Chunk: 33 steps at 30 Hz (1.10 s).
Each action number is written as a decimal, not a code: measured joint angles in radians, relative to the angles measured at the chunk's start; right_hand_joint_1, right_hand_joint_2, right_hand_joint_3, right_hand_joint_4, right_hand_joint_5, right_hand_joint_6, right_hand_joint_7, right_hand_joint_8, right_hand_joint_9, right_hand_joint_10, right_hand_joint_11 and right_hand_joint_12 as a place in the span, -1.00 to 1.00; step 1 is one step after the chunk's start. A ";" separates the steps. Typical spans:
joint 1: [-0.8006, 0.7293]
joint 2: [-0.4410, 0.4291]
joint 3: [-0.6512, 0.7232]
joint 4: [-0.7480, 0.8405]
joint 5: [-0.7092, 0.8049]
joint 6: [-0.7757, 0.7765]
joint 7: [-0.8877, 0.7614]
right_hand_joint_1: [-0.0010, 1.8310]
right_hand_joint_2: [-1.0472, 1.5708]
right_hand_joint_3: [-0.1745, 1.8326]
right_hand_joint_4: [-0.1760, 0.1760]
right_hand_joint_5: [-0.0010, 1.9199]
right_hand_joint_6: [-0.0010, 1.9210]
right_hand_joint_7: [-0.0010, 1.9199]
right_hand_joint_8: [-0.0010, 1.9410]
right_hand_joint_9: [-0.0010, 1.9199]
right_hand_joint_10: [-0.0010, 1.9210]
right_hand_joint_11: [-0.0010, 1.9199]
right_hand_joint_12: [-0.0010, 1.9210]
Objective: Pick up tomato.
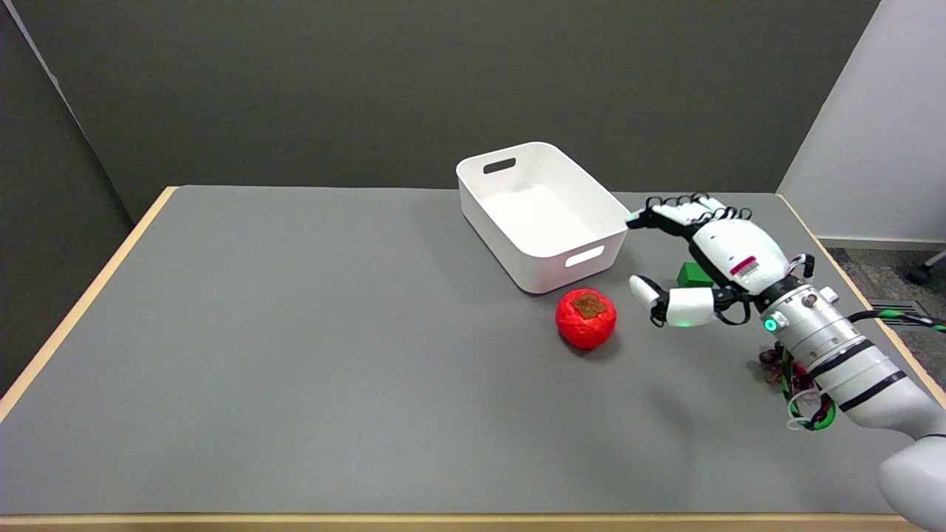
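Red tomato (586, 318) on grey table (295, 355), beside white bin (543, 214). Right hand (702, 255) near it, fingers spread, empty.

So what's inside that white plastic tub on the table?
Nothing that shows: the white plastic tub looks empty, its bare white floor in view. The near wall hides a strip of floor just behind it, so something small and flat there would not be seen.
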 measured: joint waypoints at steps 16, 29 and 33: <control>0.049 -0.013 -0.035 0.032 0.047 -0.193 -0.096 -0.37 0.27 0.09 0.46 -0.67 -0.38 -0.58 -0.54 -0.75 -0.16 -0.93 0.33; 0.131 -0.054 -0.124 0.008 0.069 -0.297 -0.127 -0.69 0.21 0.10 0.25 -0.76 -0.48 -0.77 -0.59 -0.95 -0.32 -1.00 0.12; 0.151 -0.064 -0.147 0.002 0.072 -0.319 -0.131 -0.70 0.20 0.09 0.25 -0.77 -0.48 -0.78 -0.60 -0.96 -0.33 -1.00 0.11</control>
